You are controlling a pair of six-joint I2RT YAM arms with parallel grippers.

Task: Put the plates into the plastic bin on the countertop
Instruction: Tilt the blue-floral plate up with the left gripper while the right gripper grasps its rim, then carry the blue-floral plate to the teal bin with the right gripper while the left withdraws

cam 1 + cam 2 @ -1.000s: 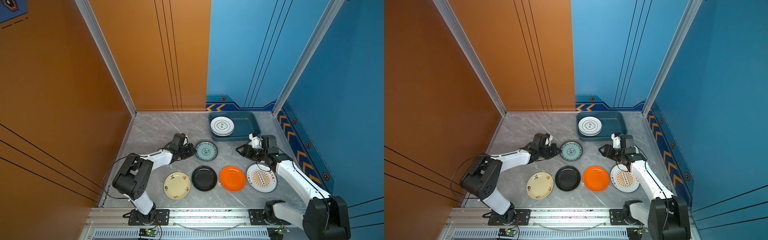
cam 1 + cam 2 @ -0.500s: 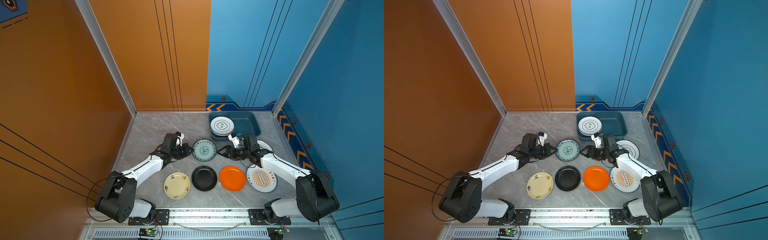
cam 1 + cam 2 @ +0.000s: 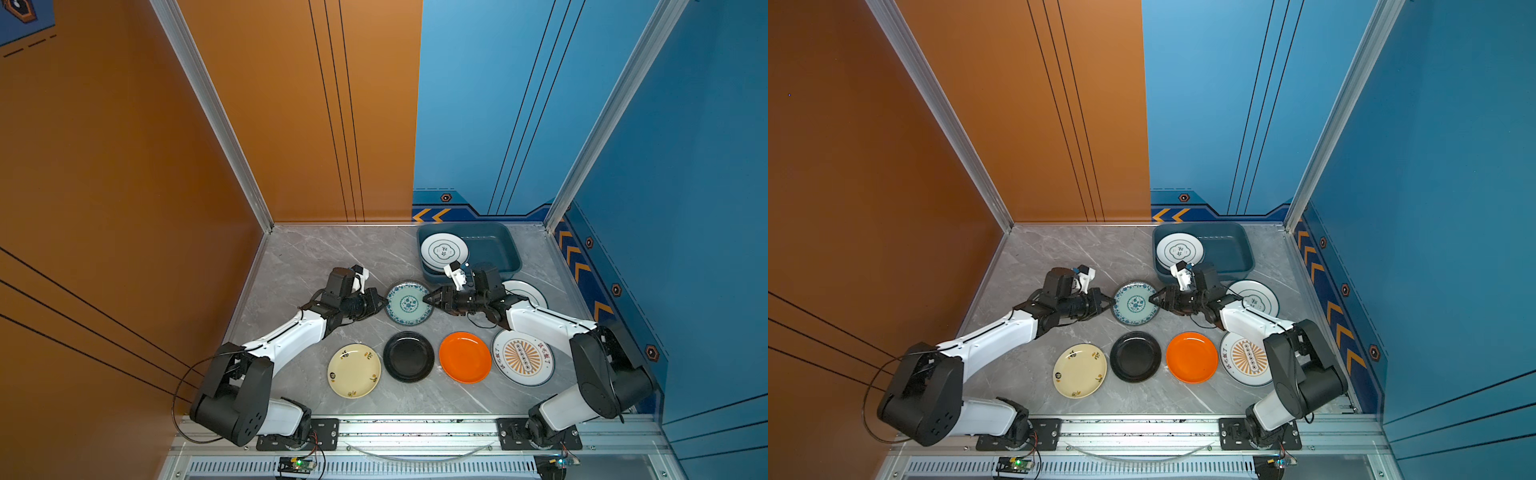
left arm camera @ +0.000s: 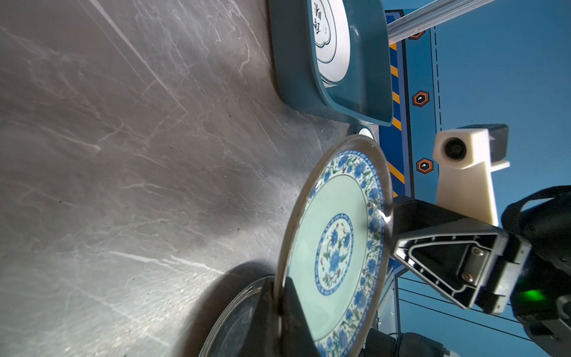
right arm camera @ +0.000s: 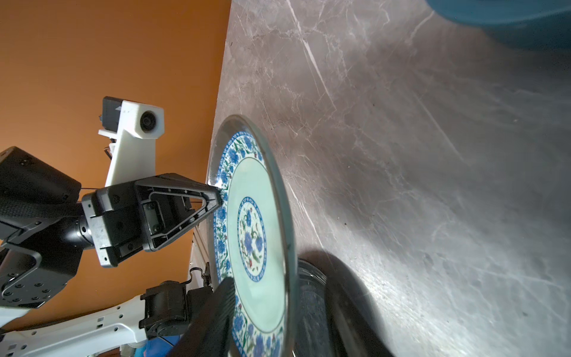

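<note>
The left arm and right arm pair glossy white link shells with matte black joint housings. The left gripper and right gripper have black, hollow triangular fingers with silver screws. White camera brackets, thin black cables; a green light at lower right.

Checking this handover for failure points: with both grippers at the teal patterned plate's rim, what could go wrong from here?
The teal patterned plate is held clear of the countertop only by the left gripper pinching its rim; the right gripper straddles the opposite rim, jaws not closed. An early left release would likely drop it, perhaps onto the black plate nearby. If both clamp and pull apart, the rim could slip.
</note>
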